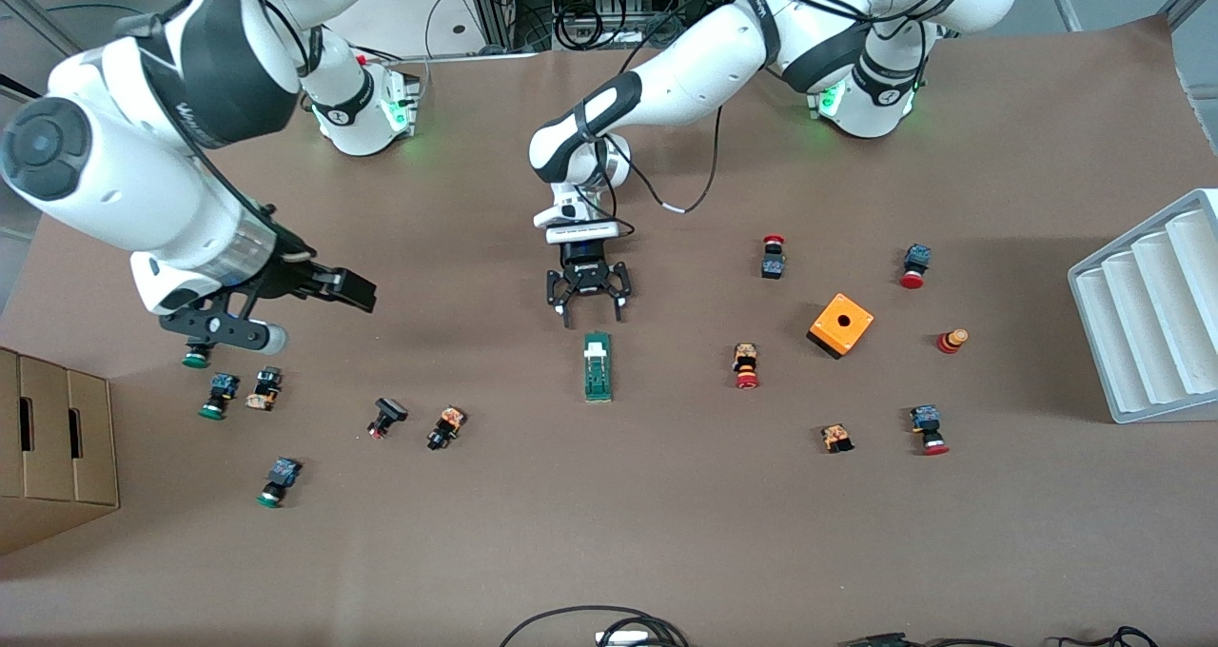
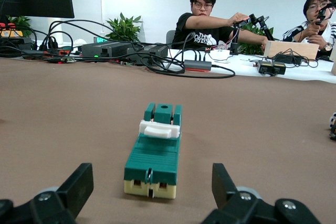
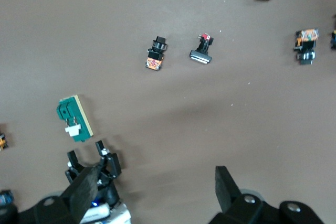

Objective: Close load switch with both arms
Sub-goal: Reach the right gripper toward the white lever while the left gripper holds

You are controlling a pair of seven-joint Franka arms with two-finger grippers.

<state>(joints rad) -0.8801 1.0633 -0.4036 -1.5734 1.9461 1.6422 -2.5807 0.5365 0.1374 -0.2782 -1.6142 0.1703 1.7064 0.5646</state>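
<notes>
The load switch (image 1: 598, 367) is a narrow green block lying flat mid-table, with its white handle toward the end farther from the front camera. My left gripper (image 1: 588, 310) is open and empty, low over the table just short of that end, not touching it. In the left wrist view the switch (image 2: 155, 153) lies straight ahead between my left gripper's (image 2: 152, 182) spread fingers (image 2: 79, 184). My right gripper (image 1: 319, 316) is open and empty, high over the right arm's end of the table. The right wrist view shows my right gripper (image 3: 156, 184), the switch (image 3: 74, 118) and the left gripper far below.
Several small push buttons lie scattered at both ends of the table. An orange square box (image 1: 840, 324) sits toward the left arm's end. A white ribbed rack (image 1: 1151, 309) stands at that table edge. A cardboard box (image 1: 52, 447) stands at the right arm's end.
</notes>
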